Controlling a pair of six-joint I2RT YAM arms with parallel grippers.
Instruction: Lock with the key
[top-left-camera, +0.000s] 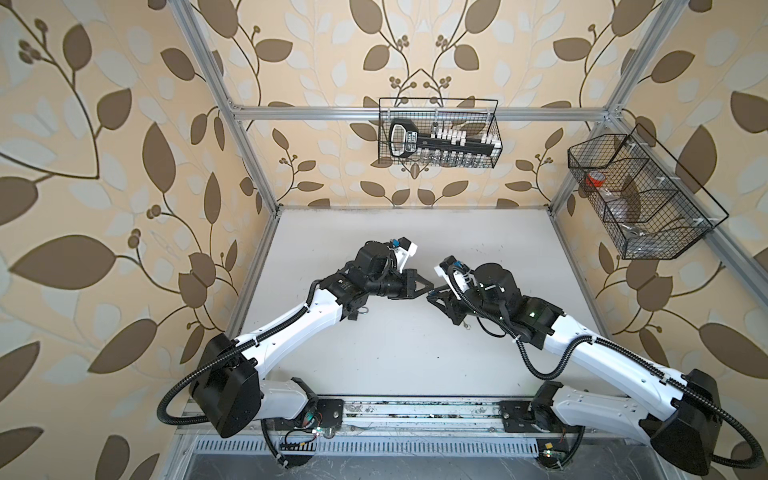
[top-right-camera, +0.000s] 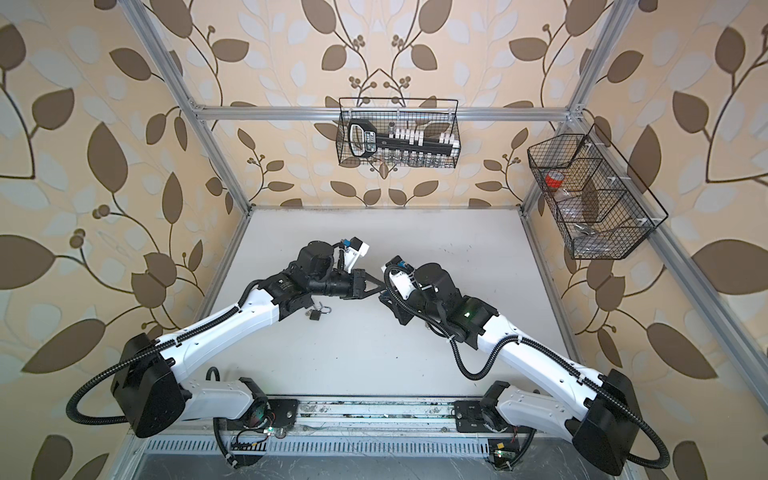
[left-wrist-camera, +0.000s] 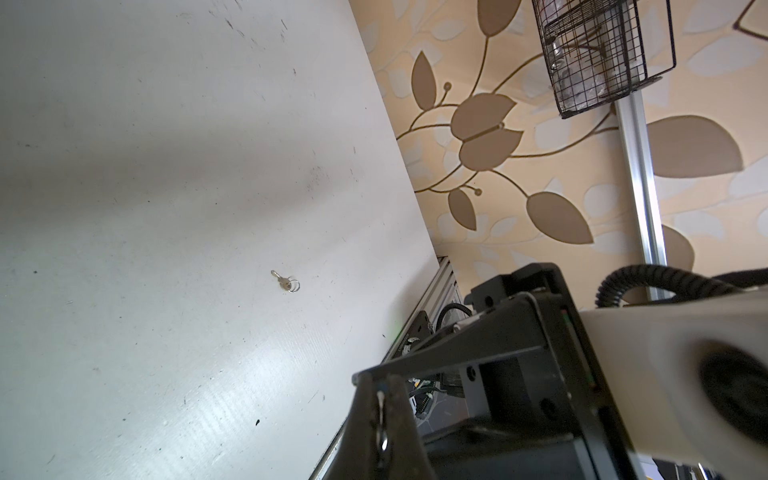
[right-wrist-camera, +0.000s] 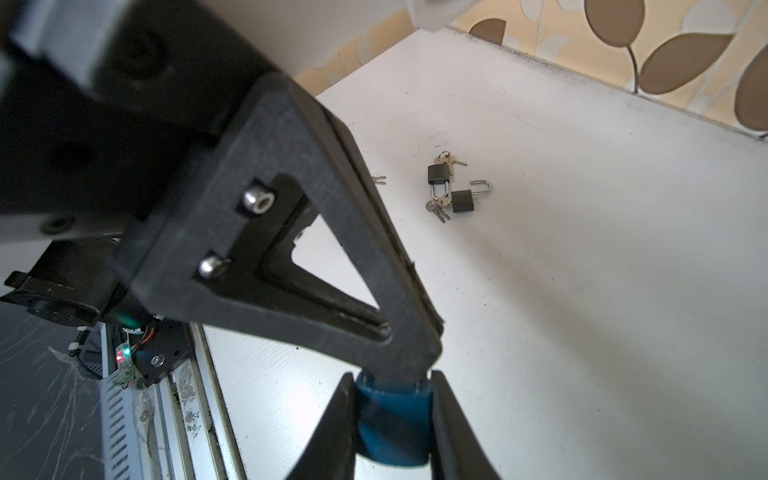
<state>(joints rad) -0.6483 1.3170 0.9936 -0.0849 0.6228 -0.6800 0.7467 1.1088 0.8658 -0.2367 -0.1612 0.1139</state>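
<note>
A blue padlock (right-wrist-camera: 390, 419) hangs above the table between the two arms. My right gripper (right-wrist-camera: 390, 376) has its fingers pressed on both sides of the body. My left gripper (left-wrist-camera: 380, 380) is shut on a thin silvery piece at the padlock's keyhole end, apparently its key. In both top views the two grippers (top-left-camera: 430, 291) (top-right-camera: 380, 292) meet tip to tip over the middle of the white table (top-left-camera: 395, 365), and the padlock is hidden there. A loose key (left-wrist-camera: 286, 283) on a small ring lies on the table.
Two black padlocks (right-wrist-camera: 438, 173) (right-wrist-camera: 462, 200) with key bunches lie on the table, one with its shackle open (top-right-camera: 326, 309). A wire basket (top-left-camera: 436, 100) hangs on the back wall, and another wire basket (top-left-camera: 648, 249) on the right frame.
</note>
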